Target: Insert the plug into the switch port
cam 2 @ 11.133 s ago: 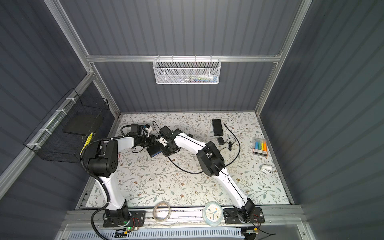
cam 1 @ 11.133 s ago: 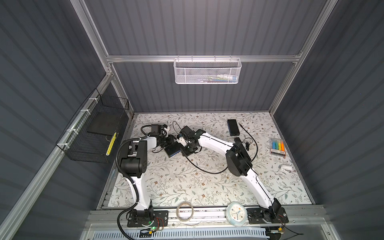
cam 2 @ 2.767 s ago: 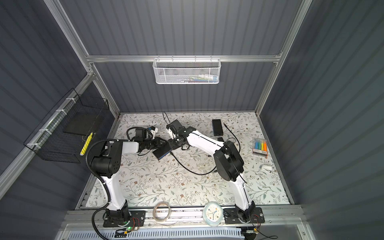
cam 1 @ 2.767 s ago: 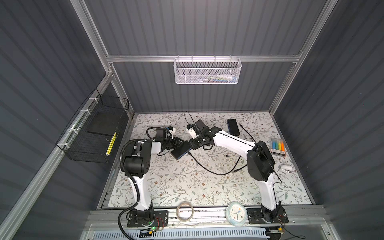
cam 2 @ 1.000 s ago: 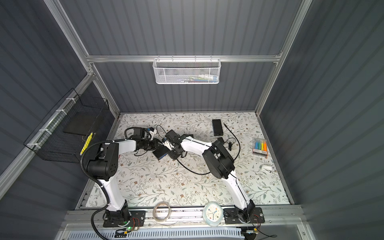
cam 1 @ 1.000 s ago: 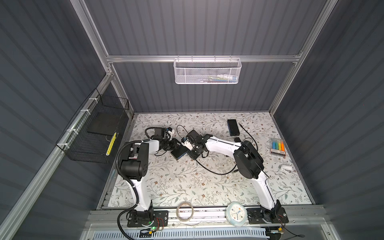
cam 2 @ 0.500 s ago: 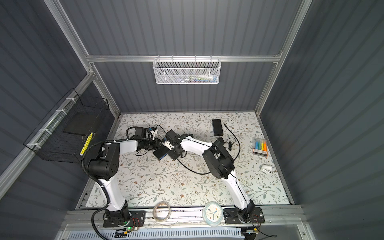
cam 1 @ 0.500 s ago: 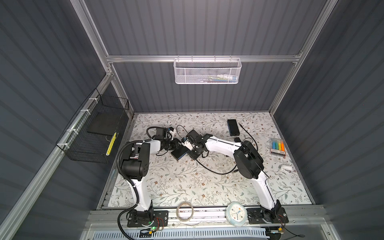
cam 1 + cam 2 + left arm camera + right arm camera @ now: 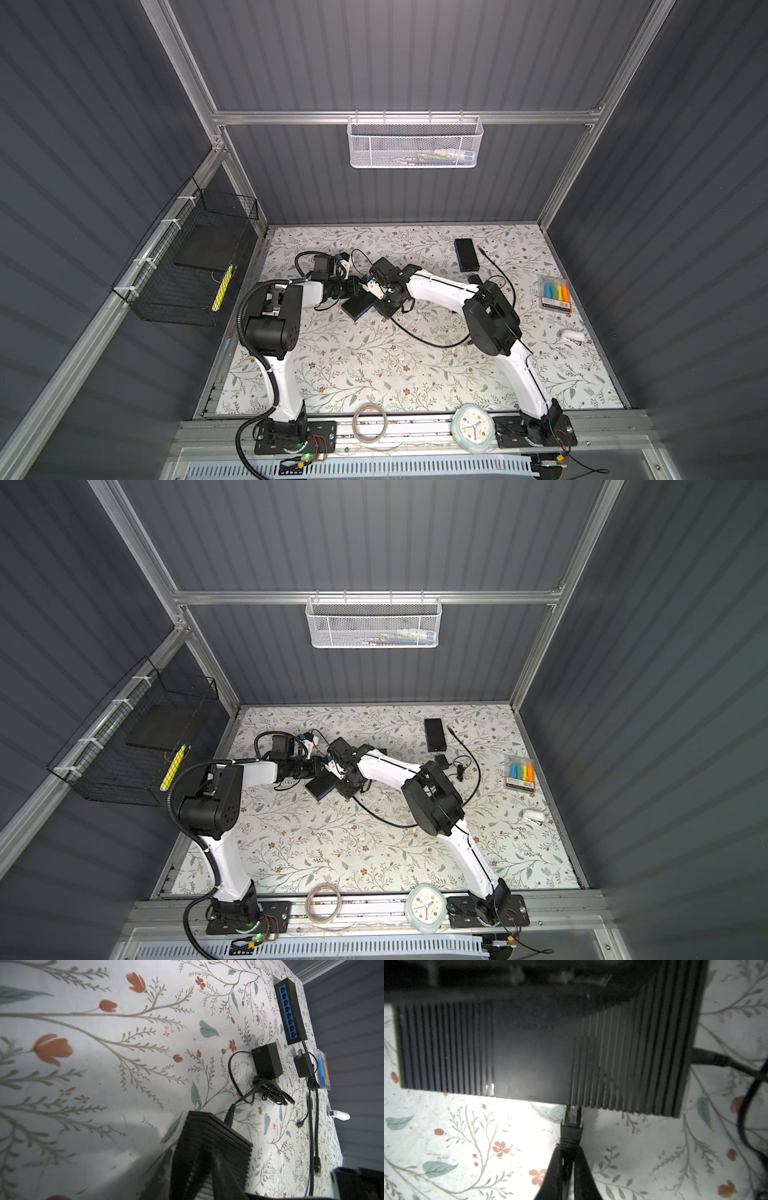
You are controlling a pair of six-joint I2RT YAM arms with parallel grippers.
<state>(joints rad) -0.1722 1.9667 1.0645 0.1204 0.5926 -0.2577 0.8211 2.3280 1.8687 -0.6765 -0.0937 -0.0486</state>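
Right claw (image 9: 568,1154) grips plug (image 9: 571,1133); touching switch (image 9: 533,1053)

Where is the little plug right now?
In the right wrist view, the plug is pinched by the right gripper, its clear tip at the edge of the black switch, left of middle on the flowery mat in both top views.

Switch (image 9: 357,306) on the table (image 9: 374,374)
Second switch (image 9: 466,254) behind it to the right; marker pack (image 9: 555,294) farther right; clock (image 9: 472,428) in front.
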